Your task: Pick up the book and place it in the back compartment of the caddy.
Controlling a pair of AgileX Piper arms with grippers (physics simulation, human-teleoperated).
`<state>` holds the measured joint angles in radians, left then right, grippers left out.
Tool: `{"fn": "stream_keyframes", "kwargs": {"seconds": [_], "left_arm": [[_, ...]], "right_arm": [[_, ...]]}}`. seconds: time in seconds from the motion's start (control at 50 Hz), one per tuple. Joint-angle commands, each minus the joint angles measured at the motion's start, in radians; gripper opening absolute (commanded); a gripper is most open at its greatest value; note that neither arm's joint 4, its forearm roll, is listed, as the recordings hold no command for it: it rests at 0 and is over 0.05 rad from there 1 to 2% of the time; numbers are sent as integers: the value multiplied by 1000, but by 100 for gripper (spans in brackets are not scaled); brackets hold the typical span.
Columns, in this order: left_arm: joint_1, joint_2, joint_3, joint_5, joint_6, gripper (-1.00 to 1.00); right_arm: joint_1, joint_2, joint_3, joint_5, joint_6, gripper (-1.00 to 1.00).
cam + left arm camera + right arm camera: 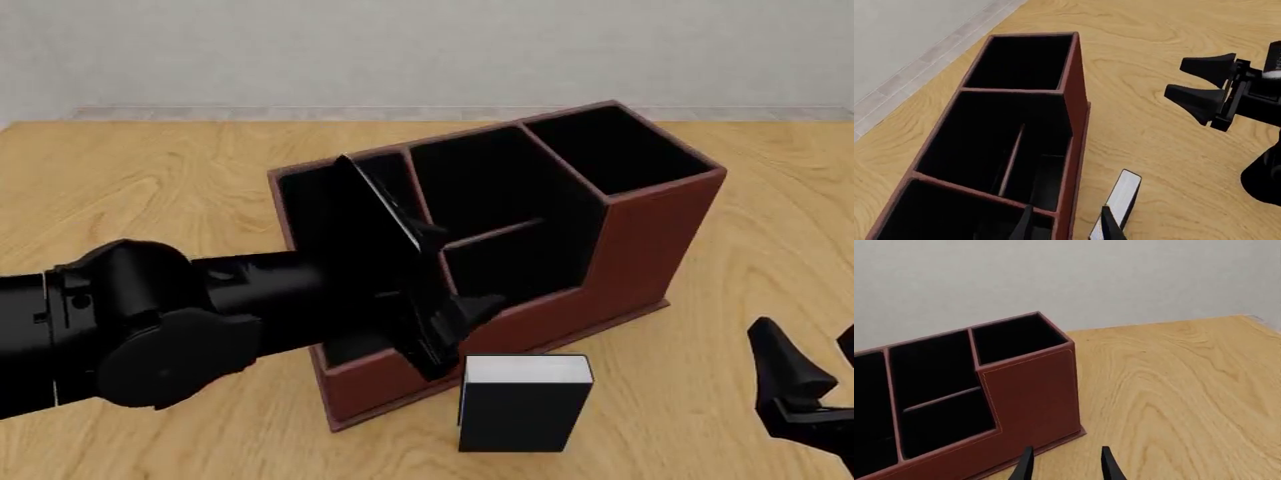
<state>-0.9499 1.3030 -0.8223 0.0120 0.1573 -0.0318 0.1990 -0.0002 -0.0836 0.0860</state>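
The book [525,402] is standing upright on the table [160,170], just in front of the caddy's [641,240] lower front wall, and nothing is holding it. The left gripper [447,335] is hovering over the caddy's near edge right beside the book, fingers spread and empty. The right gripper [801,390] is waiting off to the side, also spread and empty. The approach seems to be underway; next the left fingers need to straddle the book and close.

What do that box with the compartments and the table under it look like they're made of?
The caddy looks like red-brown leather or leatherette: matte, with a pale stitch-like line along its edges, though being rendered leaves that open. The table looks like light varnished wood, with visible grain.
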Motion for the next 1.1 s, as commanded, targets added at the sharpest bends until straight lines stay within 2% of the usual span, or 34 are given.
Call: {"fn": "stream_keyframes", "kwargs": {"seconds": [0.02, 0.06, 0.14, 0.24, 0.28, 0.34, 0.46, 0.54, 0.62, 0.68, 0.74, 0.84, 0.9, 1.0, 1.1], "left_arm": [[-16, -6, 2, 78, 21, 100], [-26, -11, 6, 86, 28, 100], [-52, -18, 13, 89, 42, 100], [-83, -20, 12, 96, 29, 100], [-104, -21, 16, 93, 28, 100], [-129, -11, 24, 90, 53, 100], [-121, -2, 29, 85, 50, 100], [-115, 5, 34, 83, 50, 100], [-118, 18, 43, 75, 47, 100], [-114, 27, 44, 72, 47, 100], [-110, 31, 45, 67, 44, 100], [-108, 42, 46, 65, 42, 100], [-109, 50, 48, 59, 43, 100], [-104, 67, 49, 50, 38, 100], [-101, 80, 37, 52, 35, 100]], "right_arm": [[-1, 8, 0, -6, 1, 100], [-1, -30, 0, 19, -6, 100], [-1, 29, 0, -21, 5, 100], [-1, -21, 0, 13, -5, 100], [-1, 29, 0, -18, 6, 100], [-2, -6, 0, 0, -3, 100], [-2, 30, 0, -21, 5, 100], [-2, -19, 0, 9, -6, 100], [-2, 32, 0, -22, 6, 100], [-2, -24, 0, 14, -6, 100], [-2, 22, 0, -13, 5, 100], [-3, -16, 0, 6, -5, 100], [-3, 27, 0, -19, 4, 100], [-3, -8, 0, -1, -5, 100], [-3, 29, 0, -23, 4, 100]]}}
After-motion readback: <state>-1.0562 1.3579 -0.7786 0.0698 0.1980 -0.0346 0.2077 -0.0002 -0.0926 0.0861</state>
